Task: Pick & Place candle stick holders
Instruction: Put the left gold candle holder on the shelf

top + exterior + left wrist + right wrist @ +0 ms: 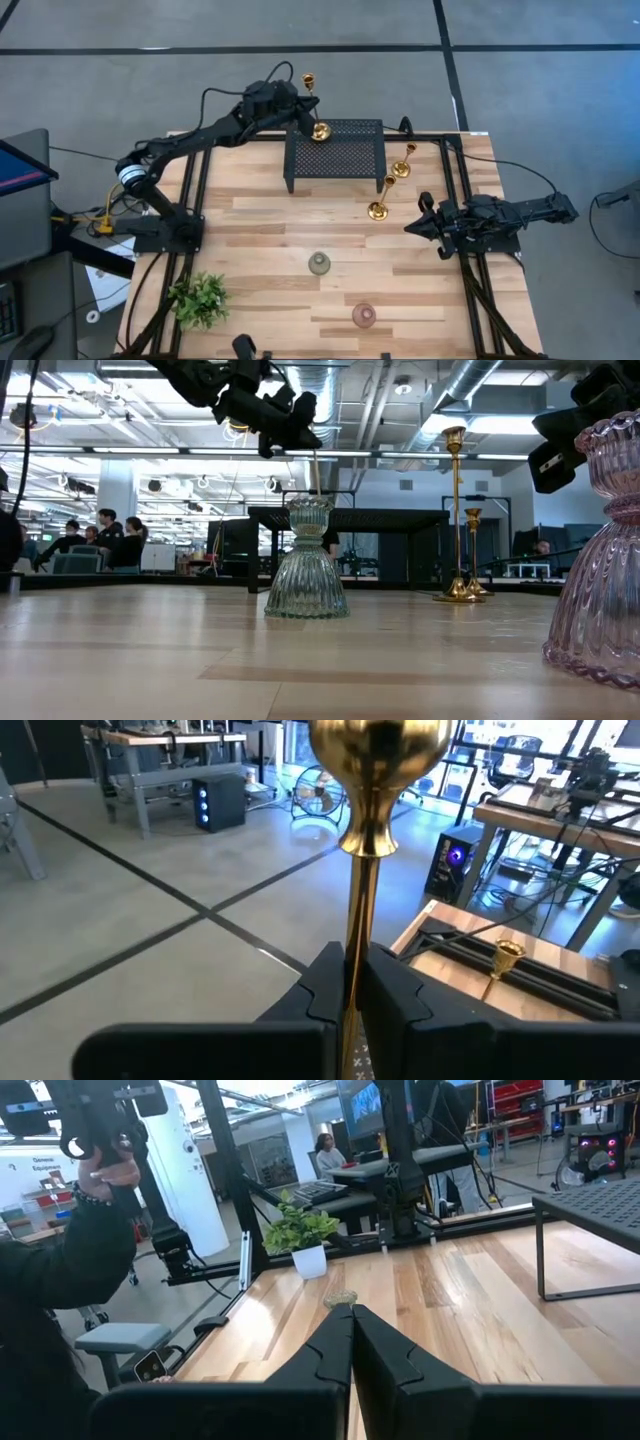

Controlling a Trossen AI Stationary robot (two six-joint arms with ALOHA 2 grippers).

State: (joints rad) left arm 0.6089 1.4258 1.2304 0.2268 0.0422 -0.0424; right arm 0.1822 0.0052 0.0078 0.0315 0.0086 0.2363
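At desk's 12 o'clock: left gripper (300, 108) jaws clenched on gold candlestick (314, 105), base over rack (335, 150), not yet released. Two more candlesticks (390, 182) standing at 2 o'clock. Cups (319, 264) unmoved. Right gripper (420, 226) idle at 3 o'clock, jaws closed, empty.

I can read no text, label, brand or number anywhere except "General Equipment" on a sign in the right wrist view; the other small signs in the room behind me are too blurred.
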